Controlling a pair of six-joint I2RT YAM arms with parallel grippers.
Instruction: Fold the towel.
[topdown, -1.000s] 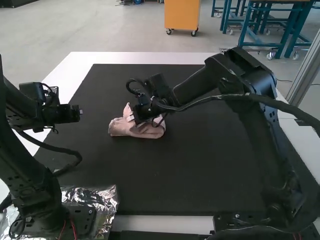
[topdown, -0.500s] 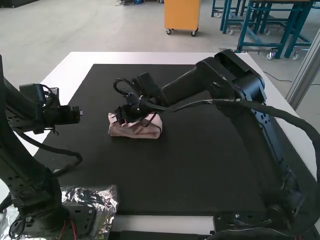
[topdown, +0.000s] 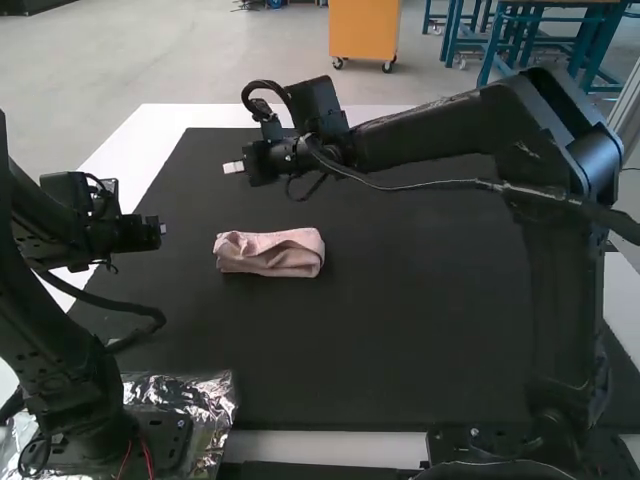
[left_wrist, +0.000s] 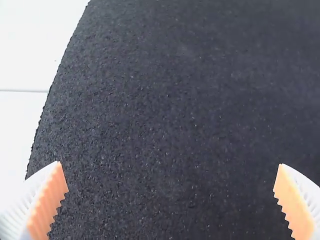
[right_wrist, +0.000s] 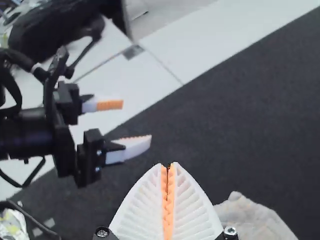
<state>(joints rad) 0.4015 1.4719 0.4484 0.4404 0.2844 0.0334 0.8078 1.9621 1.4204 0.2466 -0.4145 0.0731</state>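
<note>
Right tool (topdown: 230, 168), fingertips together, and left tool (topdown: 162, 229), spread wide, hang above the worktop's (topdown: 155, 128) black mat (topdown: 380, 330), foil (topdown: 215, 395) by the left arm's (topdown: 60, 370) base; the pink towel (topdown: 270, 256) lies folded, creased.

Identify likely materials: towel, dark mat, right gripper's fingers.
Towel: matte pink fabric, perhaps cotton; soft, rounded folds.
Dark mat: matte, grainy; rubber or felt, can't tell.
Right gripper: white fingers, likely plastic from moulded-looking ribs; orange toothed pads, possibly rubber.
</note>
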